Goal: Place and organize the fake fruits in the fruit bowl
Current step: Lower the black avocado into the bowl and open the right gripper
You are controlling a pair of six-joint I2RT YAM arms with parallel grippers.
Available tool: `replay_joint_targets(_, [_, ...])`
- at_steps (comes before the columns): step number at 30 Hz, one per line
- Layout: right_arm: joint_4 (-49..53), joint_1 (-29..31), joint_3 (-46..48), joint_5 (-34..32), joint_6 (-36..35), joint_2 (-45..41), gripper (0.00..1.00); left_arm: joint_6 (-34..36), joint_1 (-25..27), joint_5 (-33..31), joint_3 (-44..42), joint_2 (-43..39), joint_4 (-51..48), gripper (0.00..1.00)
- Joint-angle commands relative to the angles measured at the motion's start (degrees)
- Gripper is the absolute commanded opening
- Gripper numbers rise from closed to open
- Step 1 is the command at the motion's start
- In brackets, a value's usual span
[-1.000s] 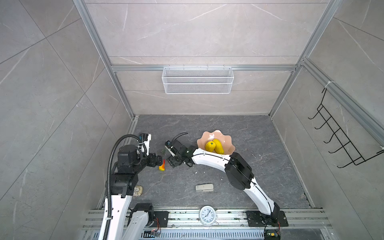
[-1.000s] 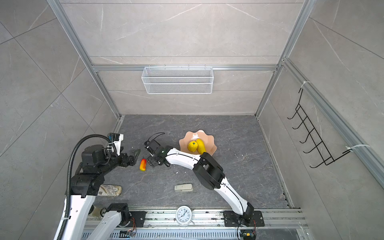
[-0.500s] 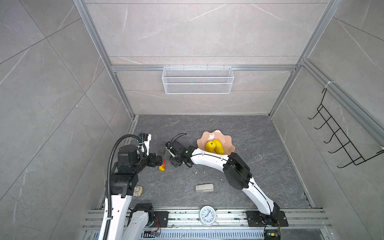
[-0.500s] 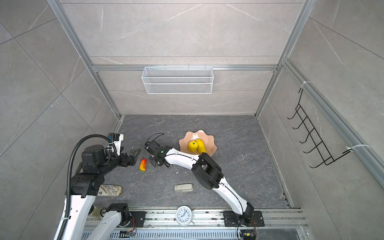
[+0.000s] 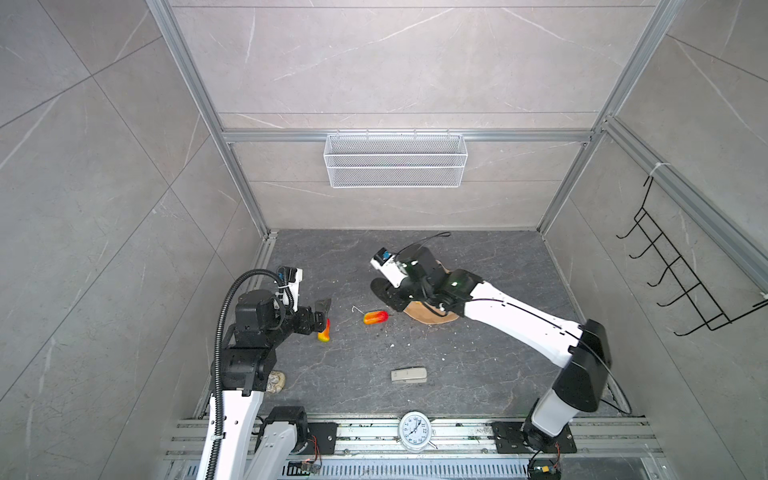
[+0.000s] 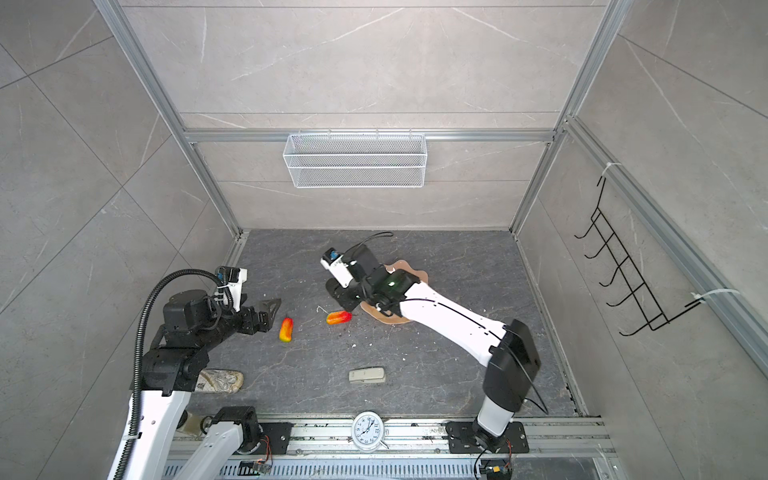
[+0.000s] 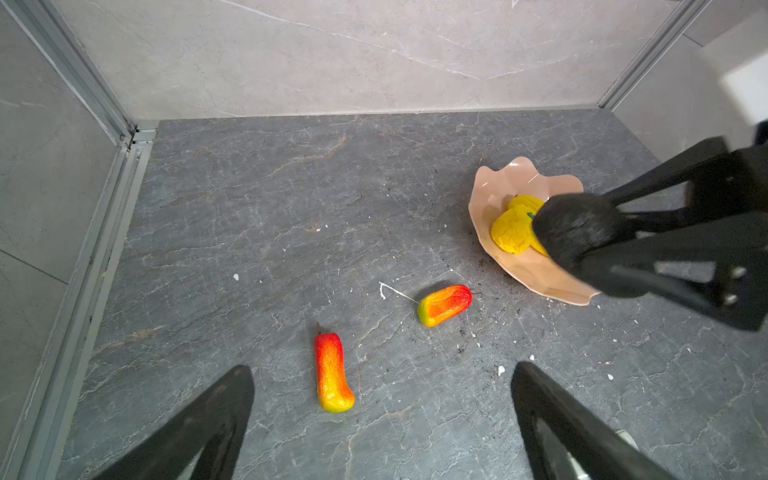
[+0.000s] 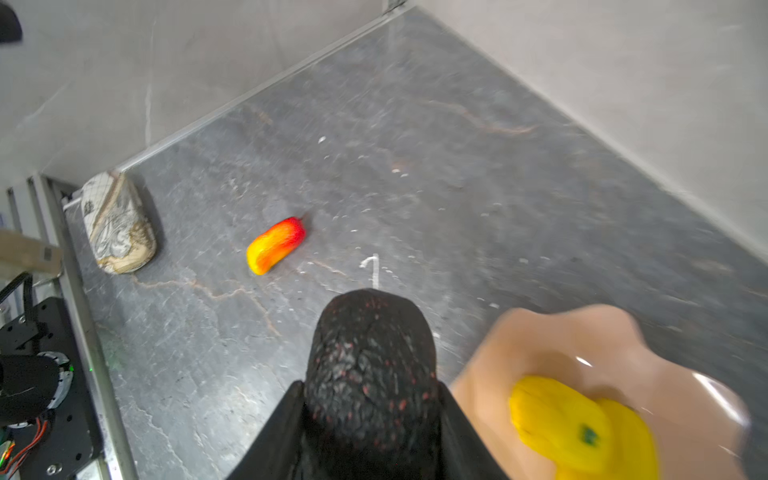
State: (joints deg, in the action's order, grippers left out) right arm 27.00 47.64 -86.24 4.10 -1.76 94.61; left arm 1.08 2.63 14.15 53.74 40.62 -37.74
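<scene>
right arm: right gripper (image 8: 370,399) clamped on blackish oval (image 8: 370,349), long axis running out past the fingers | target: fruit bowl (image 7: 498,183) just to its right, yellow fruits (image 7: 513,230) inside, so I'd carry right | left arm: left gripper (image 7: 382,372) jaws apart over near-left mango (image 7: 330,374); second mango (image 7: 444,305) on worktop (image 7: 291,208) nearer the bowl

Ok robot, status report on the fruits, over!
Right gripper shut on black fruit, at rim of bowl. Left gripper open, empty. Two yellow fruits in it, two mangoes on floor. Nothing blocking the bowl.
</scene>
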Motion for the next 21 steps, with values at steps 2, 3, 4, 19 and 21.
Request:
replay_joint_targets(2, [2.62,-3.29,7.85,1.31,-0.95,-2.3,0.21,1.4,0.27,1.66,0.49,-0.28,0.73,1.0])
replay_joint_targets(3, [2.61,-4.04,9.17,0.86,-0.63,-3.15,0.21,1.38,0.29,1.67,0.49,-0.22,0.71,1.0])
replay_joint_targets(4, [2.61,-4.57,10.2,0.54,-0.35,-3.65,0.2,1.38,0.27,1.67,0.49,-0.23,0.73,1.0])
replay_joint_targets(19, [5.84,-8.25,15.13,-1.31,-1.18,-0.08,0.15,1.38,0.31,1.49,0.49,-0.17,0.73,1.0])
replay_joint_targets(21, [5.87,-8.41,14.94,-1.54,-1.32,1.19,0.15,1.36,0.27,1.53,0.49,-0.26,0.73,1.0])
